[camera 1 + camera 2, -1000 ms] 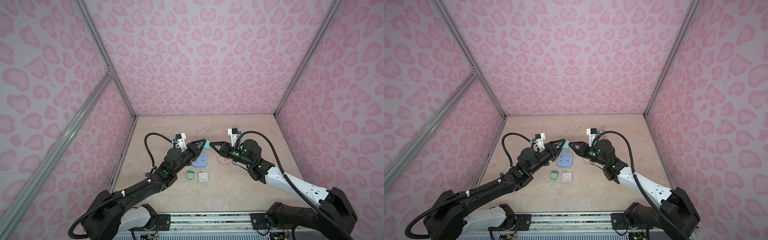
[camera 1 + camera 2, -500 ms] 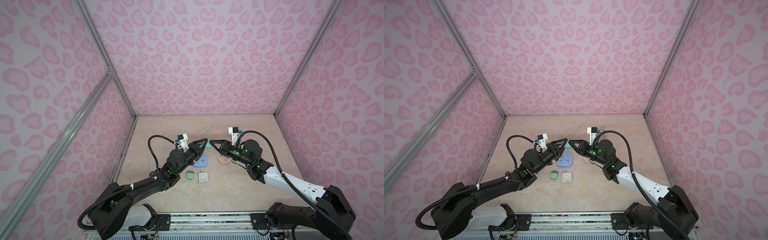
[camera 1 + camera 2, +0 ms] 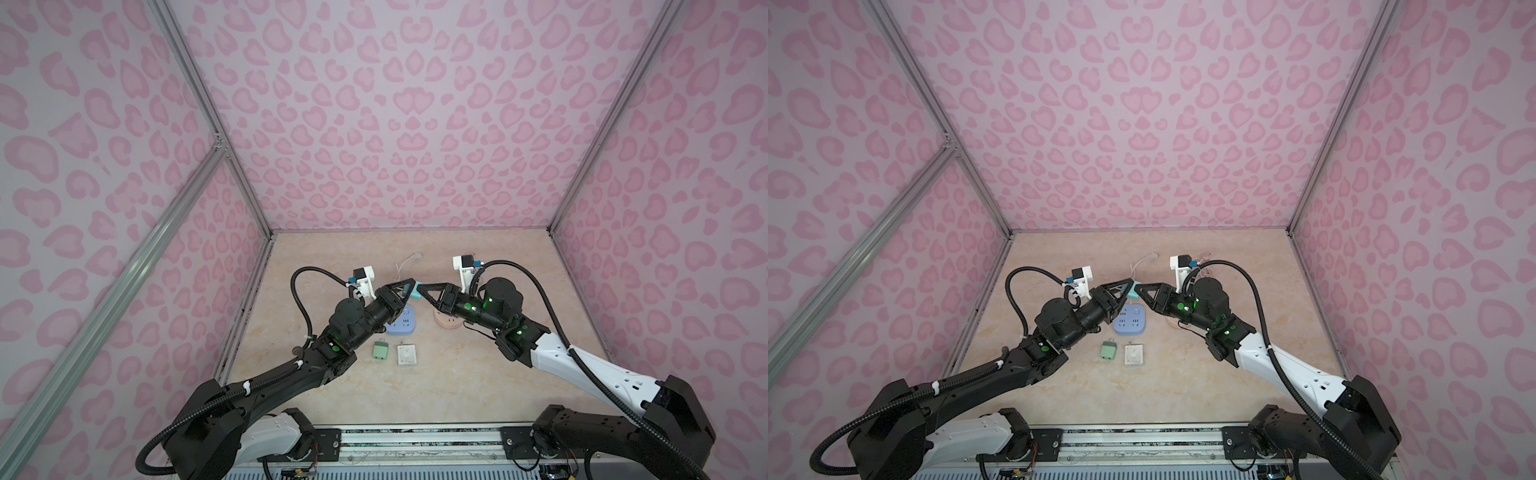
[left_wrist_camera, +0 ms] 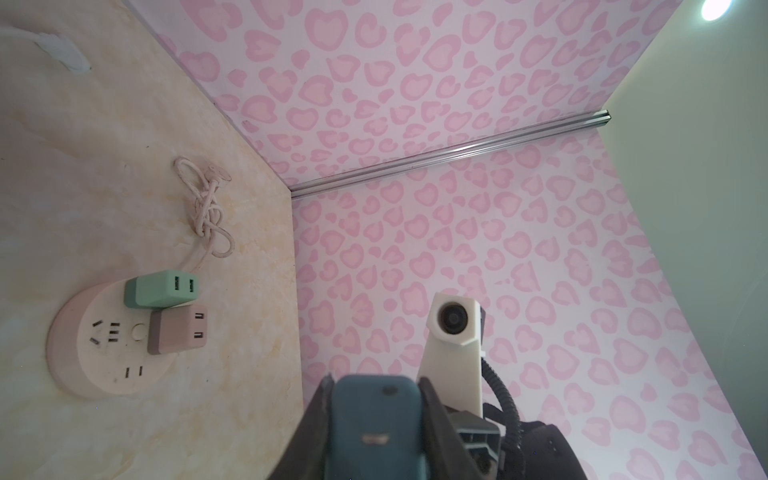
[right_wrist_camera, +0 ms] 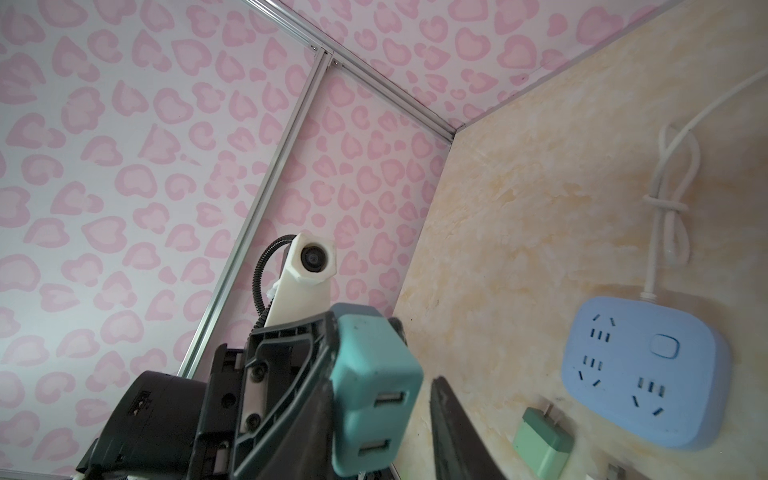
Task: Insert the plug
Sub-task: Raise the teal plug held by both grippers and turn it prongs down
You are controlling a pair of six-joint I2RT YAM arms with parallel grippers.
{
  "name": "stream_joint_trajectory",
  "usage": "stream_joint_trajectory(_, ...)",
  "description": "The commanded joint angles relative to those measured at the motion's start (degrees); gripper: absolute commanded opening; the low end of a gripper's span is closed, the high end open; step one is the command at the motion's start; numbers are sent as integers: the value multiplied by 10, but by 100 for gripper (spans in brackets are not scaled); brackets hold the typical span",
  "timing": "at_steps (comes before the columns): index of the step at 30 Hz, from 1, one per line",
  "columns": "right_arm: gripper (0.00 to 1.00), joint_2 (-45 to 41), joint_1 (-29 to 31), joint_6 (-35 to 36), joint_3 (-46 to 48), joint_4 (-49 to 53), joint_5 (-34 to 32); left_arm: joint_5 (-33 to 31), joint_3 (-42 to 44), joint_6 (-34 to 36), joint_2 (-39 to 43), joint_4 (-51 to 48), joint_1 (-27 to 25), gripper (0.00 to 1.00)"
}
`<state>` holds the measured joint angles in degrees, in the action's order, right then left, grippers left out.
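1. Left gripper (image 3: 405, 286) was clamped on the teal rounded plastic USB charger plug (image 5: 374, 374). It held the plug in mid-air, well clear of the marble-look tabletop (image 3: 457, 382).
2. Right gripper (image 3: 422, 288) sat tip-to-tip with it, jaws parted astride the plug. A gap showed beside one finger (image 5: 453, 424), so no grip yet.
3. We read this as a handover, probably for a hold that leaves the prongs free. We couldn't see the prongs.
4. Blue rounded-square power strip (image 3: 1128, 321) lay below the left gripper, sockets up.
5. Round pink socket hub (image 4: 108, 340) lay under the right gripper with two chargers seated. We couldn't tell which was the target.
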<state>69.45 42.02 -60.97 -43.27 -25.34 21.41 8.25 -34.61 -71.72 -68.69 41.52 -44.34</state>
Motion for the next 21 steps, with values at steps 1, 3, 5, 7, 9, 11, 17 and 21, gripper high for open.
stream_joint_trajectory(1, 33, 18, 1, -27, 8, -73, 28, 10, -1, 4, -8, 50, -2, 3)
stream_joint_trajectory(3, 32, 28, 1, -48, 13, -109, 35, 11, -4, 4, -12, 52, -2, 3)
stream_joint_trajectory(5, 30, 37, 0, -67, 21, -139, 37, 12, -5, 6, -15, 52, -3, 3)
stream_joint_trajectory(7, 29, 48, -3, -92, 32, -183, 44, 12, -4, 5, -15, 55, -3, 3)
stream_joint_trajectory(9, 29, 68, -7, -136, 47, -261, 50, 11, 0, 2, -15, 63, -3, 3)
stream_joint_trajectory(11, 29, 94, -11, -175, 53, -325, 58, 11, -1, 2, -14, 64, -3, 3)
stream_joint_trajectory(17, 33, 148, -11, -230, 57, -422, 62, 13, 2, 0, -15, 66, -2, 3)
stream_joint_trajectory(21, 28, 157, -10, -240, 57, -435, 60, 7, 7, 2, -8, 58, -2, 3)
